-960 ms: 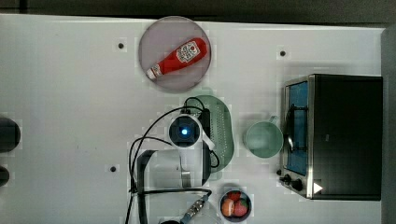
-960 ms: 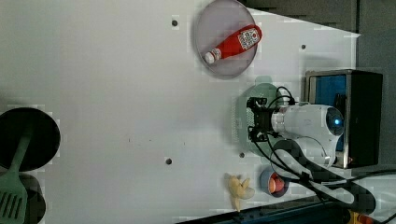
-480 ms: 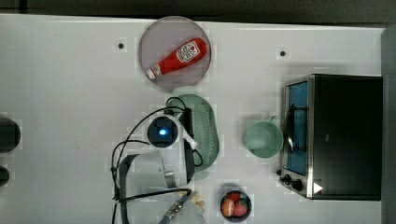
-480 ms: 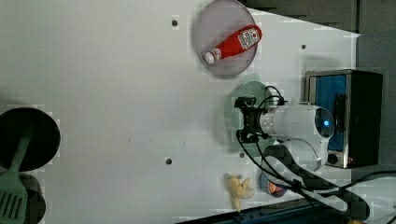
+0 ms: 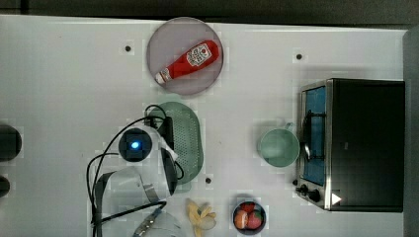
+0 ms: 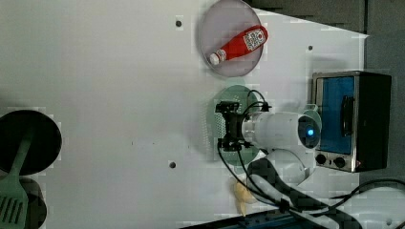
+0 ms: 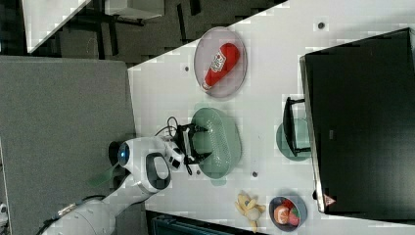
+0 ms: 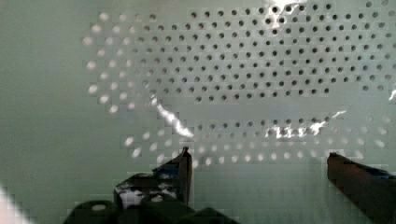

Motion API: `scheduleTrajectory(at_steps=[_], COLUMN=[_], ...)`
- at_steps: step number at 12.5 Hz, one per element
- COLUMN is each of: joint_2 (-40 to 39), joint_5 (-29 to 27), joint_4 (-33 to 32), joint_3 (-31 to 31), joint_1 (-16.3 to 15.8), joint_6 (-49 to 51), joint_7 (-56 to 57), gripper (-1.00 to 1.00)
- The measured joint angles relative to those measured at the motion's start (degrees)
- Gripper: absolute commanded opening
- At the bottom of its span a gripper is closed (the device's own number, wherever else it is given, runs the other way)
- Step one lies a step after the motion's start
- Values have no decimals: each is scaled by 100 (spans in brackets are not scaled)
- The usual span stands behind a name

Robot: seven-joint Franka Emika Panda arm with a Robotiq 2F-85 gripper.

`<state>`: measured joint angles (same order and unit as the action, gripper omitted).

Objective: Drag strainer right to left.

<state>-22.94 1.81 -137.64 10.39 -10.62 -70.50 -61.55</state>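
- Far at the top view's left edge: two dark round shapes, cut off by the frame; pan and green spatula in the left view's lower left corner.
- Between those and the arm: wide bare white table, a few small dark holes only; plenty of open room on the top view's left of the strainer.
- Arm rising from the table's near edge in the top view, cables looped round it, blue light on top.
- Gripper reaching into the strainer from its side toward the arm; fingers spread apart, pinching nothing, inside the bowl over the perforated floor.
- Strainer near the table's middle in the top view, just below the plate, partly under the arm; long axis running top to bottom in the top view, rounded ends toward plate and toward banana; open side up.
- Plate with ketchup bottle near the far edge, close to the strainer's upper end.
- Banana and fruit bowl at the near edge, below the strainer.
- Cup well apart on the top view's right of the strainer, beside the oven.
- Oven against the top view's right edge, door facing the cup.
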Motion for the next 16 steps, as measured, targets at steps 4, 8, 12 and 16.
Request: scheduleTrajectory(at_steps=[4, 8, 12, 16], joint_2=[-294, -427, -685, -1144], joint_5=[-45, -134, -204, -118], joint_4=[257, 806, 1242, 1723], joint_3=[107, -34, -51, -105], joint_1=[-326, -619, -854, -1192], joint_6=[252, 576, 610, 694], joint_7=[-347, -783, -1231, -1583], gripper=[100, 100, 100, 100])
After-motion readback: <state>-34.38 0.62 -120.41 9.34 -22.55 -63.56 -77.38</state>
